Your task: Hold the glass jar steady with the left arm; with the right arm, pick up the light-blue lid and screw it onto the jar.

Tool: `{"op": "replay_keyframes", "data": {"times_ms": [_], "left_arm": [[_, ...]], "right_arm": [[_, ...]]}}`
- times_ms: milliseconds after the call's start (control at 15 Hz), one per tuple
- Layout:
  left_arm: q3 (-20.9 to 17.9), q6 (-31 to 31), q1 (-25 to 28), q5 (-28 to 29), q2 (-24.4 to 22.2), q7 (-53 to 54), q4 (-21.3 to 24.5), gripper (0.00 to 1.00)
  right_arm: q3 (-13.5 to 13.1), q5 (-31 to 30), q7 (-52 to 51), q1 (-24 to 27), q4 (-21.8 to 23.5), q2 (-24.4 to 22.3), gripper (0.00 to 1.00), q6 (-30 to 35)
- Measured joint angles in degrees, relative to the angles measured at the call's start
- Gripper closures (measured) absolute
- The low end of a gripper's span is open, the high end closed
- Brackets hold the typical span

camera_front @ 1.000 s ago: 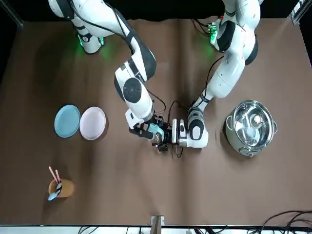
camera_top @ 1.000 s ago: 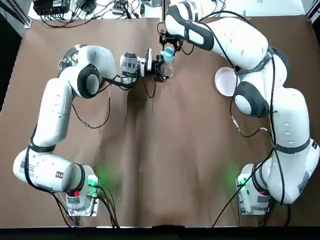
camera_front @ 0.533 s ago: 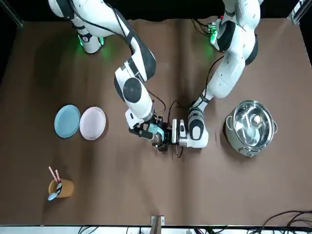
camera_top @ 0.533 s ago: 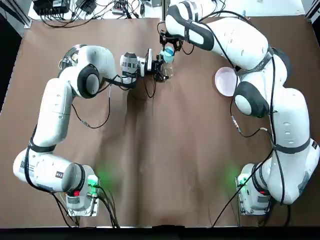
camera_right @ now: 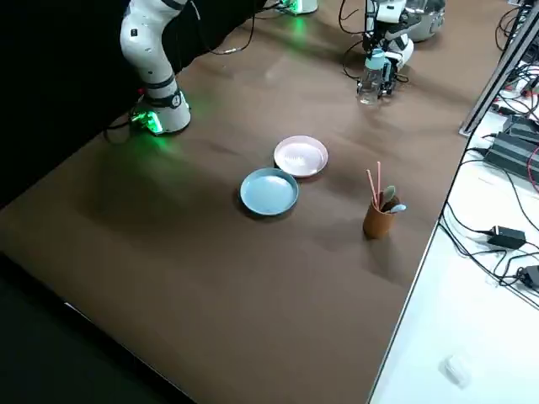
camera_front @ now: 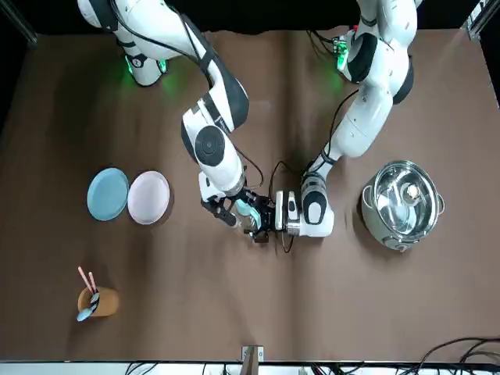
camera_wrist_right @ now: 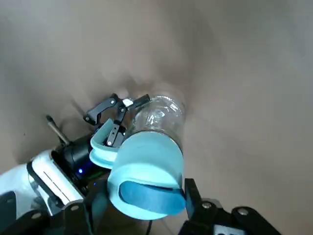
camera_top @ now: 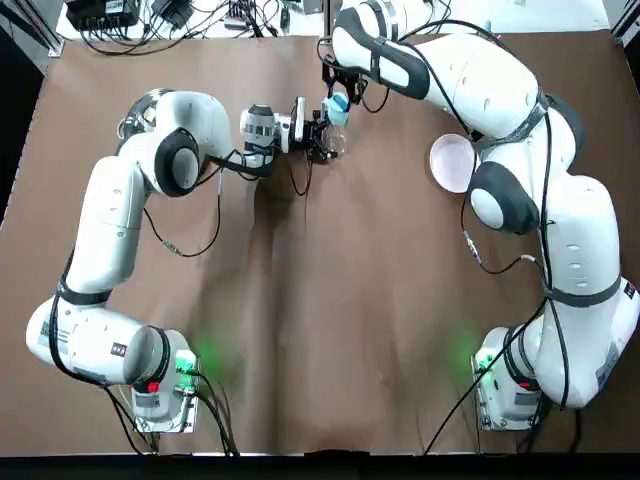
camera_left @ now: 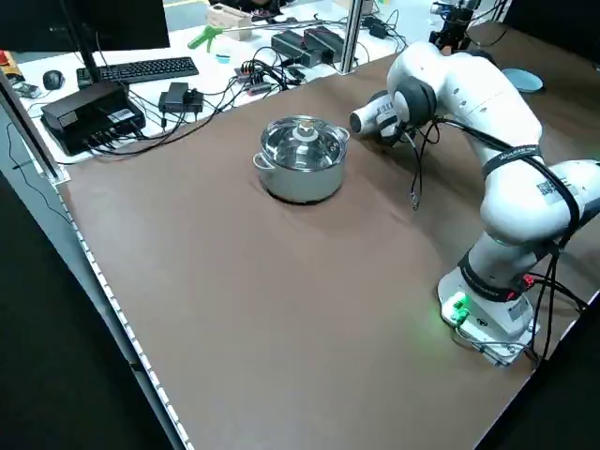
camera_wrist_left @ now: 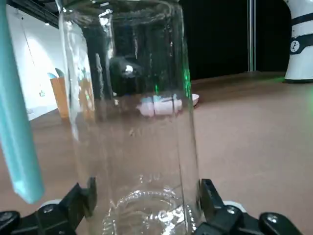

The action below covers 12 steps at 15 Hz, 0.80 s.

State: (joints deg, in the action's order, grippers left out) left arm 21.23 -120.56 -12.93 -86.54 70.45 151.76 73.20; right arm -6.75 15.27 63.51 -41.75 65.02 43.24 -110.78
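The clear glass jar (camera_top: 334, 141) stands upright on the brown table at the far middle. My left gripper (camera_top: 322, 136) lies low and is shut on the jar's base; its black fingers (camera_wrist_left: 80, 203) flank the glass jar (camera_wrist_left: 132, 122) in the left wrist view. My right gripper (camera_top: 337, 96) comes down from above, shut on the light-blue lid (camera_top: 338, 103). The lid (camera_wrist_right: 146, 174) sits on the jar (camera_wrist_right: 159, 115), in line with its mouth. From the right side, the lid (camera_right: 376, 60) sits on the jar (camera_right: 369, 88).
A steel pot with its own lid (camera_front: 402, 205) stands at my left, close to the left arm. A pink plate (camera_front: 148, 197) and a blue plate (camera_front: 107, 194) lie at my right. A brown cup with utensils (camera_front: 95, 301) stands near the far edge.
The right wrist has turned a little with the lid in it, staying over the jar. The left gripper and the jar have not moved.
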Motion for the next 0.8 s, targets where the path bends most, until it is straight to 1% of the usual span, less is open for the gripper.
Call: {"op": "replay_keyframes", "data": {"times_ms": [600, 800], "left_arm": [[0.01, -0.13, -0.03, 0.00, 0.00, -0.41, -0.02, 0.05], [0.01, -0.27, -0.04, 0.00, 0.00, -1.07, -0.02, 0.05]], "right_arm": [[-0.02, 0.01, 24.01, 0.09, -0.02, -0.07, 0.31, -0.03], [-0.02, 0.01, 30.39, 0.08, 0.25, -0.07, 0.31, -0.94]]}}
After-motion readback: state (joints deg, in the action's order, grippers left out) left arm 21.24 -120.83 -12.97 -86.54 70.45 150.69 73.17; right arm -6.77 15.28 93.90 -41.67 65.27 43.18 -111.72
